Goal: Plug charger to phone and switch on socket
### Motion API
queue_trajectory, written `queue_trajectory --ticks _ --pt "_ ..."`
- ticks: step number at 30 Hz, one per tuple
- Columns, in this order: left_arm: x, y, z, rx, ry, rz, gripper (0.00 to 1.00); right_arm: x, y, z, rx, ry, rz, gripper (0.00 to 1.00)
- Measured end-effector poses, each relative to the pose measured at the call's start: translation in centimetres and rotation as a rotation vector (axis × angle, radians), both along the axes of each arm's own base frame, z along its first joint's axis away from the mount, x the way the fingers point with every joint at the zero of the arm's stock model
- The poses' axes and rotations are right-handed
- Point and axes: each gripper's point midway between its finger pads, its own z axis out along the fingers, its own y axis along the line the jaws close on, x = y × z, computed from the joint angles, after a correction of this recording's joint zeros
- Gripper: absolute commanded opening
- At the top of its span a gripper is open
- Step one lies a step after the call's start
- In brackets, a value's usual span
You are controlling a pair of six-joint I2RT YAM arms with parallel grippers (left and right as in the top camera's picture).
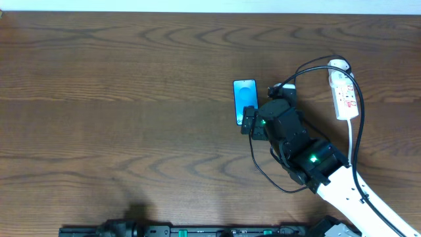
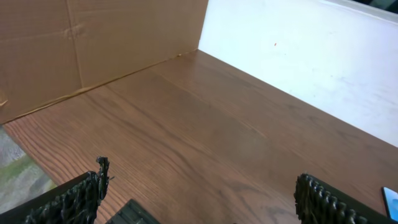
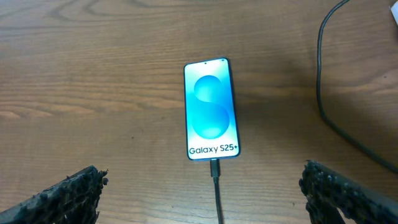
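The phone [image 3: 211, 110] lies flat on the wooden table, blue screen up, and also shows in the overhead view [image 1: 244, 97]. The charger's black plug tip [image 3: 215, 168] sits in the phone's bottom port, and its thin cable [image 3: 218, 202] runs back between my right fingers. My right gripper [image 3: 202, 193] is open and empty, just behind the phone's bottom edge [image 1: 248, 122]. The cable [image 1: 306, 67] loops up to the white socket strip [image 1: 345, 92] at the right. My left gripper [image 2: 199, 202] is open and empty over bare wood, far from them.
A cardboard wall [image 2: 93, 43] and a white wall [image 2: 323, 56] bound the table in the left wrist view. The right arm's white link [image 1: 358, 197] lies at the lower right. A black cable loop [image 1: 270, 174] lies beside the right arm.
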Motion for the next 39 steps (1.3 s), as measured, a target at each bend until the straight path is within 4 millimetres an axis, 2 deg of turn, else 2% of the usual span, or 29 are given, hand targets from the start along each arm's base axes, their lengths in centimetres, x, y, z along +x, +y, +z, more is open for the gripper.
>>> queue_trajectory --ticks 22,29,33,35,36,37,38,39 --pt "0.1 0.4 0.1 0.004 -0.001 -0.018 0.98 -0.1 -0.1 -0.1 -0.004 0.006 0.000 0.99" --pt "1.1 0.5 3.4 0.007 -0.149 -0.014 0.98 -0.2 -0.1 -0.2 -0.008 0.011 0.000 0.99" --pt "3.1 0.4 4.1 0.006 -0.173 -0.020 0.98 -0.1 0.0 -0.1 -0.002 0.004 0.000 0.99" --pt "4.8 0.1 4.2 0.003 -0.181 -0.038 0.98 0.0 0.0 0.0 0.001 -0.001 0.000 0.91" --pt "5.4 0.0 4.2 0.002 -0.185 -0.045 0.98 0.0 0.0 0.0 0.003 0.000 -0.002 0.81" --pt "6.8 -0.3 4.2 -0.001 -0.187 -0.062 0.98 0.0 0.0 0.0 0.002 -0.001 -0.001 0.71" --pt "7.8 -0.4 4.1 -0.003 -0.188 -0.073 0.98 0.0 0.0 0.0 0.000 0.000 -0.001 0.53" --pt "9.3 -0.7 3.7 -0.006 -0.185 -0.090 0.98 0.0 -0.1 -0.1 0.005 0.005 -0.007 0.42"
